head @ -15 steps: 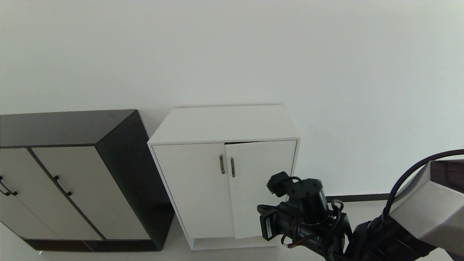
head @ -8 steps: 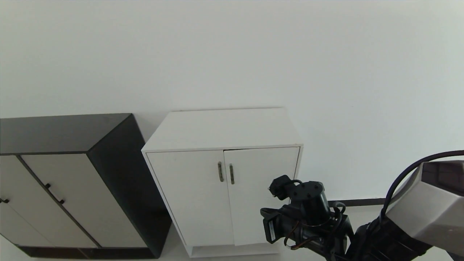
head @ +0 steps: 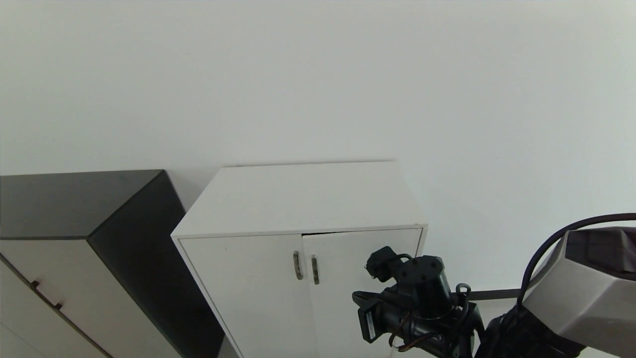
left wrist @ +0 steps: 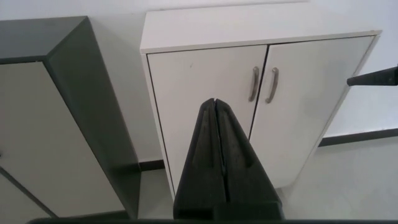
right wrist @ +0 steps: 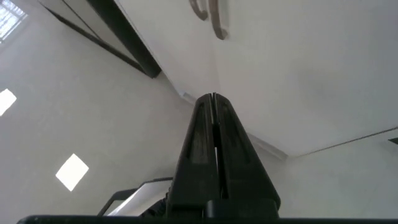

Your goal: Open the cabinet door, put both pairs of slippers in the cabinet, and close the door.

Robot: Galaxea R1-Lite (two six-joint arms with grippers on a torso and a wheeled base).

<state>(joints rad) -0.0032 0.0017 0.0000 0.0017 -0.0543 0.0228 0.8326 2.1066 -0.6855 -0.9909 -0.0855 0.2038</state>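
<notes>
Against the pale wall (head: 318, 74) stands the white cabinet (head: 303, 196), w/ a dark cabinet (head: 134, 258) just beside it on the robot's left. Both white doors look shut or nearly so. The left door (head: 248, 293) sits flush, while the right door (head: 343, 268) shows a thin dark gap along its top edge in the head view. Can't tell if it's ajar. Two upright handles (head: 297, 265) meet at the centre seam. Cabinet interior is hidden behind the doors, and its base is cut off at the head view's lower edge. The right arm (head: 417, 303) covers the right door's lower corner. Right gripper (right wrist: 213, 99) has its fingers pressed together on nothing, tip in front of the right door, just right of the handles and a little lower in the head view; contact w/ the door can't be judged. Left gripper (left wrist: 214, 107) is likewise closed tight and empty, held back from the cabinet front, pointing at the left door.
</notes>
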